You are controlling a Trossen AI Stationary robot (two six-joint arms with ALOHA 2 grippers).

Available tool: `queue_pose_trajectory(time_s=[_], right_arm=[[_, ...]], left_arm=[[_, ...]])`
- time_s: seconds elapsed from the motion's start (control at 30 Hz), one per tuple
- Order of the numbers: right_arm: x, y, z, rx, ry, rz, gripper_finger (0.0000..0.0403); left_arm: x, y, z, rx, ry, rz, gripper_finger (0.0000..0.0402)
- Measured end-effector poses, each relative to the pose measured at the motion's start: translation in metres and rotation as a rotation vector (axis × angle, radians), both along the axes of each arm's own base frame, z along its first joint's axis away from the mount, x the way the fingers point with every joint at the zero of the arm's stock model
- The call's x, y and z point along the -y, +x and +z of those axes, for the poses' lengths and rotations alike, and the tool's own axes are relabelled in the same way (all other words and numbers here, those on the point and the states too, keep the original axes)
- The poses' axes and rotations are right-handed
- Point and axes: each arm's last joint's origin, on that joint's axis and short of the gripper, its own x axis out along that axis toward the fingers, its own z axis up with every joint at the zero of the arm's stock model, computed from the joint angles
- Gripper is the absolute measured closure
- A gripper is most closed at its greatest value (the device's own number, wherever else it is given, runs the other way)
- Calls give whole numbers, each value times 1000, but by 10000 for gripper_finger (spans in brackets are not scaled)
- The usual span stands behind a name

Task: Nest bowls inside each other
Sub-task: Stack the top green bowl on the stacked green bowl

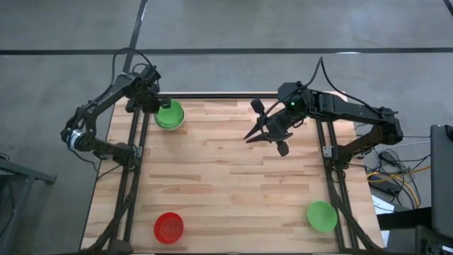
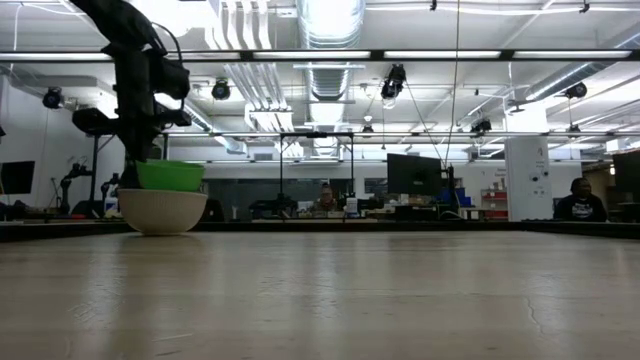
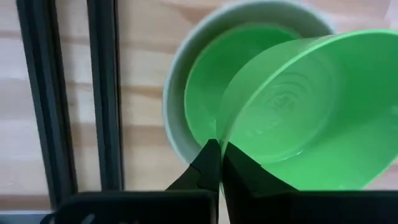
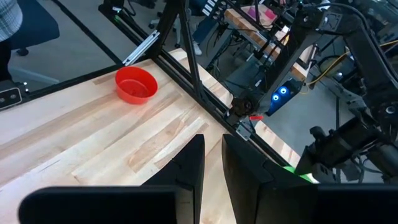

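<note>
left fingers (image 3: 211, 163): pinched tight on the rim of a green bowl (image 3: 311, 112), nothing but the thin wall between them
left gripper (image 1: 157, 103): over the whitish bowl (image 2: 162, 212), at the table's far left corner
held green bowl: tilted, lower edge dipping into the whitish bowl; wrist view shows a second green bowl (image 3: 211, 74) already seated inside the whitish one
whitish bowl: upright on the table (image 1: 226, 177), just beside the left frame rail (image 3: 106, 93)
right gripper (image 1: 265, 134): raised above the table's far middle, well to the right of the whitish bowl, holding nothing
right fingers (image 4: 189, 163): a narrow gap between them, parallel, nothing in it
red bowl (image 1: 168, 227): near left edge of the table, well apart from the whitish bowl, upright, alone
third green bowl (image 1: 322, 216): near right corner, farthest from the whitish bowl, alone
room: people seated at desks behind the table in the low view
</note>
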Motion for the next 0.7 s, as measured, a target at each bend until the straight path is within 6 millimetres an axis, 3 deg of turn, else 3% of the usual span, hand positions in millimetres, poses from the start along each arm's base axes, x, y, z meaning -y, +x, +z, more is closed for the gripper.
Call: queue_pose_trajectory(time_s=[0.7], right_arm=[[0, 0, -1, -6, 4, -1, 351]], left_arm=[[0, -4, -2, -18, -19, 95, 393]])
